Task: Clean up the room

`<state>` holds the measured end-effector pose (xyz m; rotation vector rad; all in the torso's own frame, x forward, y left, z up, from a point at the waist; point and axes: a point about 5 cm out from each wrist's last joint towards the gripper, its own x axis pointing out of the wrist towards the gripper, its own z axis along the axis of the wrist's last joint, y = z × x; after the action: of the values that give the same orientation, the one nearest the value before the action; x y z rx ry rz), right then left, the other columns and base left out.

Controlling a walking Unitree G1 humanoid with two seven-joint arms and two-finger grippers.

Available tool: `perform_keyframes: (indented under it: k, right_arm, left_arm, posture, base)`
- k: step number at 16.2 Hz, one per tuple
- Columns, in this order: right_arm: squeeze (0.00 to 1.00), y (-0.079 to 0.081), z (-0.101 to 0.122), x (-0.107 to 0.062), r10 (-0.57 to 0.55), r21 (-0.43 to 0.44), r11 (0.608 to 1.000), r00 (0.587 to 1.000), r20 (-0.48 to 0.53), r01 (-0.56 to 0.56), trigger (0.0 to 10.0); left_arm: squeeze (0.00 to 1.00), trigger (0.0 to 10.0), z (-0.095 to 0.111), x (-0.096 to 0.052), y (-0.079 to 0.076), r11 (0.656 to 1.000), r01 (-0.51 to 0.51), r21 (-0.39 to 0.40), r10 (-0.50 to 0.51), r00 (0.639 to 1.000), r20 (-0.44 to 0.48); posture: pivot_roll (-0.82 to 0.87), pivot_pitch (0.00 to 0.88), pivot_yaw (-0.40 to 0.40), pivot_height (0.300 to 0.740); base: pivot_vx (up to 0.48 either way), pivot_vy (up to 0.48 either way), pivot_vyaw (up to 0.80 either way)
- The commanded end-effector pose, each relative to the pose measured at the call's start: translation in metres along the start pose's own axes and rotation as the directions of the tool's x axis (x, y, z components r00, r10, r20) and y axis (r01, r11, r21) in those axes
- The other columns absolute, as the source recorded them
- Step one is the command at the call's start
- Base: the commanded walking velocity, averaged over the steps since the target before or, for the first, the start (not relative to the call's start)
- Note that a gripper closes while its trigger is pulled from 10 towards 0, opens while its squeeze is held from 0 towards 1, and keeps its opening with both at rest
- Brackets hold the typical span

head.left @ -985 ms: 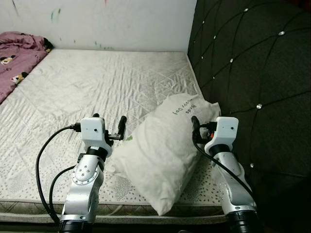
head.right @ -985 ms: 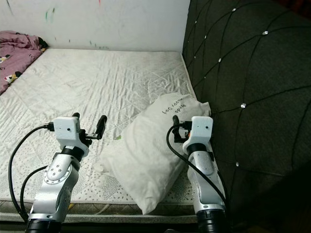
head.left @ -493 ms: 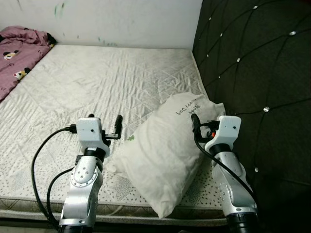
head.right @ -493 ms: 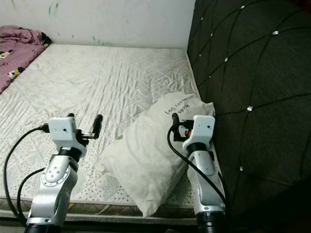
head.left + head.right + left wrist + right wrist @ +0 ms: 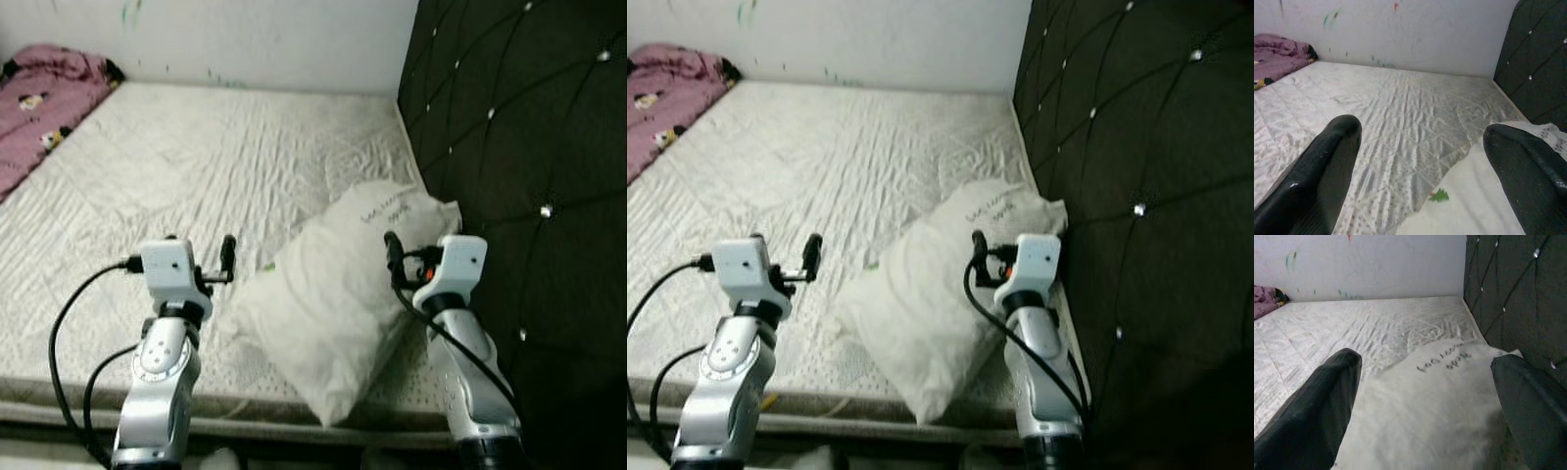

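Cam view has pulled back w/ more mattress (image 5: 196,166) edge showing vs 1 s ago; pillow (image 5: 343,284) hasn't shifted, so no pickup yet. It lies by the headboard (image 5: 519,147), long axis diagonal, printed end toward headboard. Left gripper (image 5: 201,257) & right gripper (image 5: 407,262) both spread wide, empty.

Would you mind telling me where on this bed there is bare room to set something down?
The widest free patch is the quilted mattress between the pink blanket at the far left, the wall, and the pillow. It is crowded by the dark headboard, where the pillow lies, with the open left gripper and right gripper on either side of it.
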<state>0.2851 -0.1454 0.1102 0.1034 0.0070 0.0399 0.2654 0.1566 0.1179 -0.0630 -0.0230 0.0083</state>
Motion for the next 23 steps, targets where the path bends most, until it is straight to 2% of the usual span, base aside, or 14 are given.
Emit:
perform_keyframes:
  k: [1, 5, 6, 7, 14, 20, 23]
  right_arm:
    - [0.00, 0.0029, 0.0007, -0.0012, 0.010, 0.000, 1.000, 1.000, -0.007, -0.010, 10.0]
    - [0.00, 0.0039, -0.0013, -0.0006, 0.016, -0.003, 1.000, 1.000, -0.023, -0.016, 10.0]
    - [0.00, 0.0044, -0.0018, -0.0002, 0.019, -0.004, 1.000, 0.999, -0.028, -0.019, 10.0]
    - [0.00, 0.0051, -0.0028, 0.0003, 0.024, -0.005, 1.000, 0.999, -0.037, -0.024, 10.0]
    - [0.00, 0.0072, -0.0044, 0.0020, 0.041, -0.018, 0.999, 0.998, -0.053, -0.042, 10.0]
    - [0.00, 0.0080, -0.0047, 0.0034, 0.045, -0.011, 0.999, 0.997, -0.061, -0.046, 10.0]
    - [0.00, 0.0079, -0.0053, 0.0040, 0.046, -0.009, 0.999, 0.997, -0.069, -0.047, 10.0]
  left_arm:
    - [0.00, 10.0, 0.0011, 0.0001, 0.0002, 1.000, -0.003, 0.007, 0.004, 1.000, -0.006]
    - [0.00, 10.0, 0.0018, 0.0015, 0.0035, 0.999, -0.037, 0.009, 0.037, 0.999, -0.008]
    - [0.00, 10.0, 0.0011, 0.0018, 0.0053, 0.999, -0.053, -0.003, 0.053, 0.999, -0.013]
    - [0.00, 10.0, -0.0004, 0.0016, 0.0083, 0.996, -0.078, -0.047, 0.077, 0.997, -0.025]
    - [0.00, 10.0, -0.0013, 0.0039, 0.0073, 0.996, -0.081, -0.041, 0.080, 0.996, -0.036]
    - [0.00, 10.0, -0.0006, 0.0050, 0.0081, 0.995, -0.085, -0.042, 0.083, 0.996, -0.040]
    - [0.00, 10.0, -0.0004, 0.0055, 0.0078, 0.995, -0.086, -0.043, 0.084, 0.996, -0.041]
  posture:
    - [0.01, 0.039, -0.009, 0.635]
    - [0.01, 0.034, -0.012, 0.635]
    - [0.02, 0.030, -0.012, 0.635]
    - [0.02, 0.029, -0.013, 0.635]
    - [0.02, 0.024, -0.019, 0.635]
    - [0.01, 0.038, -0.017, 0.576]
    - [0.01, 0.040, -0.016, 0.576]
  base:
    - [0.000, 0.000, 0.00]
    - [0.000, 0.000, 0.00]
    - [0.000, 0.000, 0.00]
    - [0.000, 0.000, 0.00]
    - [0.000, 0.000, 0.00]
    - [0.000, 0.000, 0.00]
    - [0.000, 0.000, 0.00]
